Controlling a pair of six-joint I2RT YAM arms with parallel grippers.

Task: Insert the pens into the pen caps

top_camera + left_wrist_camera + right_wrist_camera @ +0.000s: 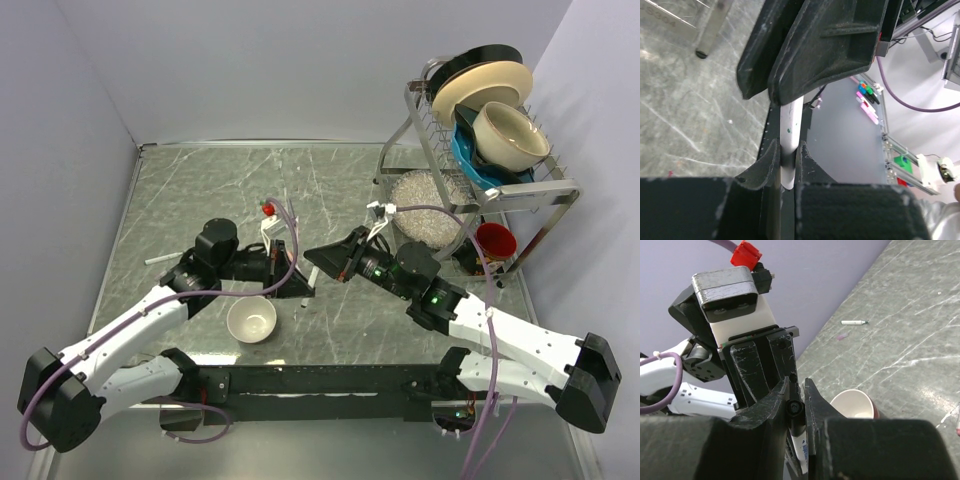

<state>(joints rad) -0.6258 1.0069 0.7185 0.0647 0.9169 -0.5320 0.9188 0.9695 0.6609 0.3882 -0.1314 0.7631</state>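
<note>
My left gripper [297, 283] and right gripper [320, 262] meet tip to tip above the table's middle. In the left wrist view my left gripper [788, 148] is shut on a white pen [790, 127] that runs up into the right gripper's fingers [820, 50]. In the right wrist view my right gripper [797, 386] is shut on a black pen cap [795, 409], with the pen's white barrel [802, 447] behind it. A second pen [160, 259] lies at the left, also in the right wrist view [854, 322]. An orange-red cable plug sits on the left gripper's camera.
A white bowl [251, 320] stands near the left arm, below the grippers. A dish rack [480, 150] with plates and bowls stands at the back right, with a clear bumpy container [425, 222] and a red cup [495, 240] under it. Grey walls enclose the table.
</note>
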